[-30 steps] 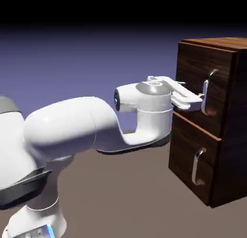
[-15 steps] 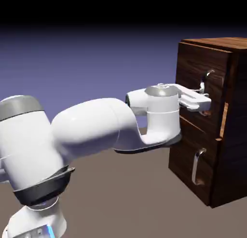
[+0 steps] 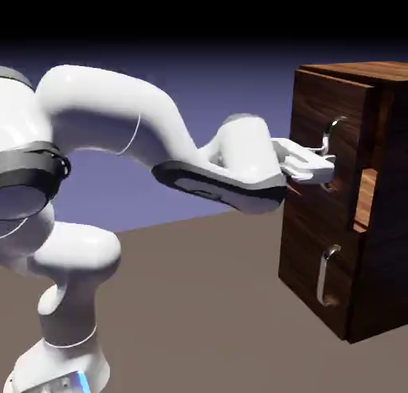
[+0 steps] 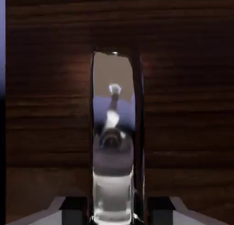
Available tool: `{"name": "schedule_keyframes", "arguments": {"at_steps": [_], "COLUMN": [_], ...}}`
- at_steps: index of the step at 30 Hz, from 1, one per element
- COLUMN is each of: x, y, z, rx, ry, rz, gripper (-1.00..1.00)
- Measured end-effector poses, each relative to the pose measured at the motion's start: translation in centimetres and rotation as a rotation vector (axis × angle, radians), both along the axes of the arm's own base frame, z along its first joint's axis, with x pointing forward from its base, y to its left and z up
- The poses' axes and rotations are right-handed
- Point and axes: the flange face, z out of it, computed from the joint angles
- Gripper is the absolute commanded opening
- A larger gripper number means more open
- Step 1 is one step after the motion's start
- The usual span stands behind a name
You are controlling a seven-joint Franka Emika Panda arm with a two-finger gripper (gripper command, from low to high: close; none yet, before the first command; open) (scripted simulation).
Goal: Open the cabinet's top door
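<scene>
You have the cabinet (image 3: 392, 264) at the exterior view's right, upright on the table (image 3: 199, 312), dark walnut grain all over. The top door (image 3: 315, 108) is its upper front panel, directly above the lower panel (image 3: 299, 236). Door stands ajar: its edge at the exterior view's right sits out from the cabinet's body, and a strip of lighter wood (image 3: 365, 198) shows in the gap, low down beside that edge.

Your tool (image 4: 117, 212) is in front of the cabinet, at the top door, closed on the upper handle (image 4: 113, 151). Hand view: the bar lies between the two fingertips (image 4: 73, 212), running up the middle of the frame, dark grain to both sides. Bar is shiny, curved, mirror-like; pale, bluish and dark patches of reflection in it. In the exterior view, you see its upper part rising above the fingers, its foot partly behind them.

Lower panel sits flush in the cabinet's front, its own silver handle (image 3: 322, 276) upright, well apart from your tool. White arm (image 3: 119, 104) reaches toward the cabinet's front from the exterior view's left, its forearm arched high, its base (image 3: 60, 363) on the table.
</scene>
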Motion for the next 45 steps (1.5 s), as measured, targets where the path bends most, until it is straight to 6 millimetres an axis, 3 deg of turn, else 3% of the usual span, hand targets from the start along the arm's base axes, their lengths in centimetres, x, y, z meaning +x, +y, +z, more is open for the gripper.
{"name": "schedule_keyframes", "arguments": {"at_steps": [17, 20, 33, 45], "x": [-1.1, -1.7, -5.9, -8.8], "y": [1.0, 1.5, 6.6, 12.5], "z": [0.1, -0.1, -0.1, -0.1], "rx": [0.056, 0.002, 0.003, 0.002], "ry": [-0.002, 0.0, 0.0, 0.001], "rz": [-0.078, -0.084, -0.325, -0.565], "gripper": [-1.0, -1.0, -1.0, -1.0]}}
